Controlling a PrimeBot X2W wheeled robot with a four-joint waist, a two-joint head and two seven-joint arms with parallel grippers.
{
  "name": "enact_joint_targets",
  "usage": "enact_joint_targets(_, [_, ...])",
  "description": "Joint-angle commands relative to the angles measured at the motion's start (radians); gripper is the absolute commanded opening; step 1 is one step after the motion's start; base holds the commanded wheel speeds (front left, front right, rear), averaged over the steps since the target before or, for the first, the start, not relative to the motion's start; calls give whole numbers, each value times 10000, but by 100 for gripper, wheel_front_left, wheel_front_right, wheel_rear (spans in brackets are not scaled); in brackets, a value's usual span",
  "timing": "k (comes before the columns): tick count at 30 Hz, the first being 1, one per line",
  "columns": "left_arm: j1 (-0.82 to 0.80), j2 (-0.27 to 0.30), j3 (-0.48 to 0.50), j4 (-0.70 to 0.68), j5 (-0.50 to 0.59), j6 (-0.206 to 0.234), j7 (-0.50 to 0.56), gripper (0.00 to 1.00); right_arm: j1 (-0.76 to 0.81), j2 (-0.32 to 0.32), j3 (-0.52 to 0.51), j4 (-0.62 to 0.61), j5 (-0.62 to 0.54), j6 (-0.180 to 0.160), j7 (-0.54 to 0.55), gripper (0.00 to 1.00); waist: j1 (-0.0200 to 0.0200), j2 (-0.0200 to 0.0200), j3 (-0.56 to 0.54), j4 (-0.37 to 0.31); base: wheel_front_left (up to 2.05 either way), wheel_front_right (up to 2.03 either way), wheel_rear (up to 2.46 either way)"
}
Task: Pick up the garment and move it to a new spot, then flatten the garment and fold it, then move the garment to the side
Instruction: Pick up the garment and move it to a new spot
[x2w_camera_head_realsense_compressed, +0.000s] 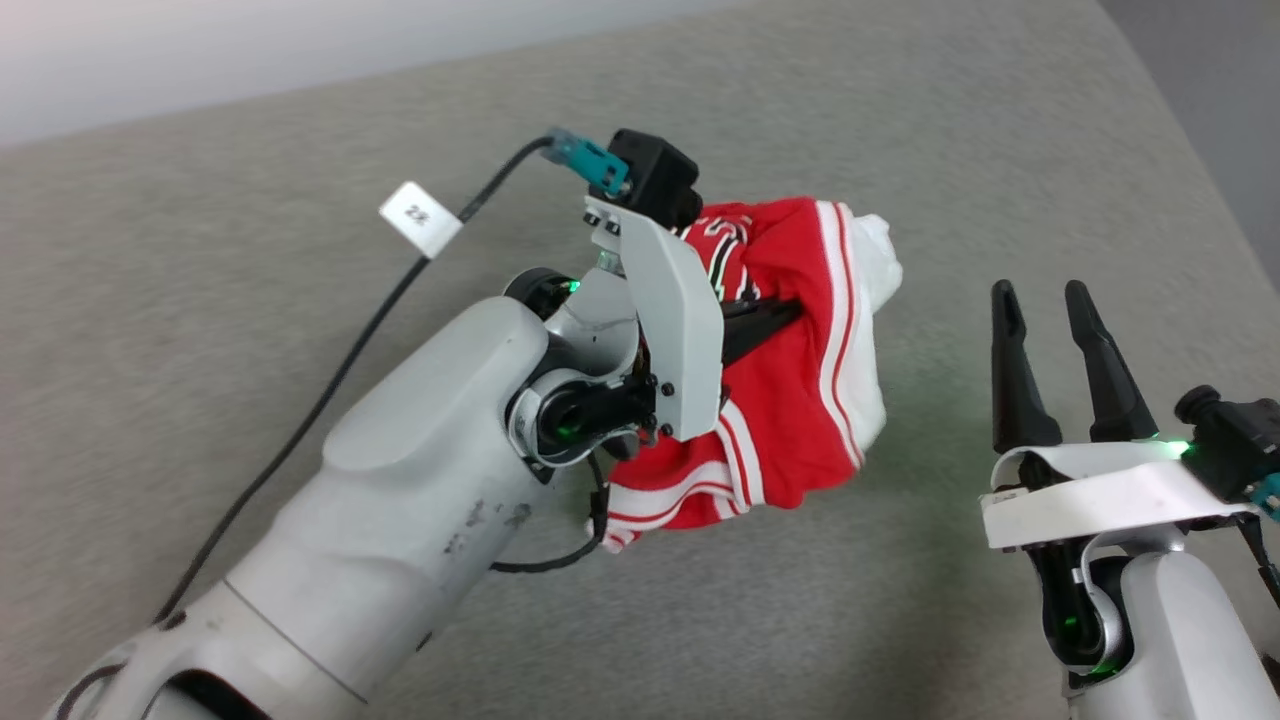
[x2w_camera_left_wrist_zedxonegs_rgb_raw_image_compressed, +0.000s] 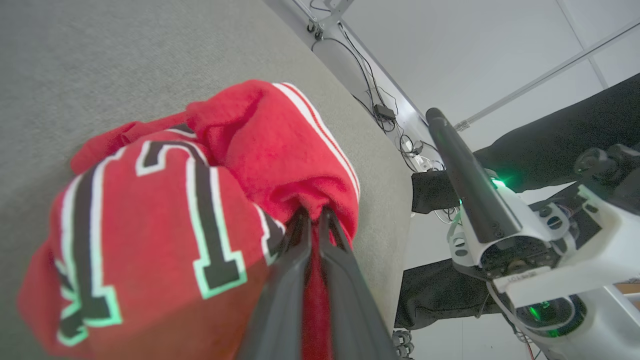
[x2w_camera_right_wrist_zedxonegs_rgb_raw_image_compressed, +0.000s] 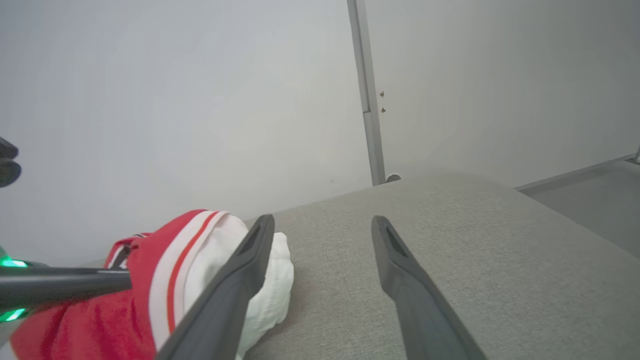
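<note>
The garment (x2w_camera_head_realsense_compressed: 800, 400) is a bunched red jersey with white-and-red striped trim and a white piece at its far side. My left gripper (x2w_camera_head_realsense_compressed: 785, 312) is shut on a fold of it near the middle of the grey surface. In the left wrist view the two fingers (x2w_camera_left_wrist_zedxonegs_rgb_raw_image_compressed: 300, 250) pinch red cloth beside the black, white-outlined lettering of the garment (x2w_camera_left_wrist_zedxonegs_rgb_raw_image_compressed: 200, 200). Its white part (x2w_camera_right_wrist_zedxonegs_rgb_raw_image_compressed: 270, 280) seems to rest on the surface. My right gripper (x2w_camera_head_realsense_compressed: 1040, 292) stands open to the right of the garment, apart from it. Nothing lies between the right gripper's (x2w_camera_right_wrist_zedxonegs_rgb_raw_image_compressed: 322, 220) fingers.
The grey cloth-covered table (x2w_camera_head_realsense_compressed: 900, 620) stretches all around. Its right edge (x2w_camera_head_realsense_compressed: 1190, 130) drops away close to my right arm. A black cable with a white tag (x2w_camera_head_realsense_compressed: 420, 217) trails over my left arm. Cables and a metal frame (x2w_camera_left_wrist_zedxonegs_rgb_raw_image_compressed: 380, 110) lie beyond the table's edge.
</note>
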Motion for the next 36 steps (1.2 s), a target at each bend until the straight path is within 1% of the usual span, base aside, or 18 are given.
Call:
enact_joint_targets(1, [-99,108,-61,145,59,-18,-36,0,-48,39,-49,-45,79,-14,-5,100,0,0,660,-820,0,0,0])
enact_joint_targets(9, [-250,532,-1093,1954,378,-17,81,0,-46,39,-16,-51,587,-14,-3,100,0,0,848,-1328,0,0,0])
enact_joint_targets(12, [-370,768,-1784,2337,821,6,138,0,-75,39,11,-86,686,-14,-3,100,0,0,941,-1429,0,0,0])
enact_joint_targets(16, [-451,1061,-2941,2866,1522,57,319,0,-119,37,70,-148,840,-14,-5,100,0,0,1102,-1548,0,0,0])
enact_joint_targets(20, [-375,1305,-4004,3172,1996,78,508,0,-121,37,130,-122,868,-14,-3,100,0,0,1190,-1590,0,0,0])
enact_joint_targets(25, [-362,1502,-4394,2972,2236,84,-57,0,-124,36,183,-74,607,-14,-3,100,0,0,990,-1348,0,0,0])
enact_joint_targets(26, [-416,1532,-4403,2896,2252,84,-241,20,-112,37,189,-64,515,-14,-3,100,0,0,907,-1247,0,0,0])
enact_joint_targets(28, [-527,1536,-4386,2695,2154,78,-667,52,-60,31,152,-22,328,-14,-3,100,0,0,670,-985,0,0,0])
enact_joint_targets(29, [-640,1530,-4367,2574,2142,75,-952,92,-16,31,149,0,218,-14,-5,100,0,0,549,-838,0,0,0])
enact_joint_targets(30, [-715,1504,-4350,2456,2162,75,-1244,100,34,33,99,30,70,-14,-3,100,0,0,394,-661,0,0,0])
enact_joint_targets(36, [-898,1225,-4282,1821,1753,9,-2623,100,295,28,-99,184,-666,-14,-3,100,0,0,-494,454,0,0,0])
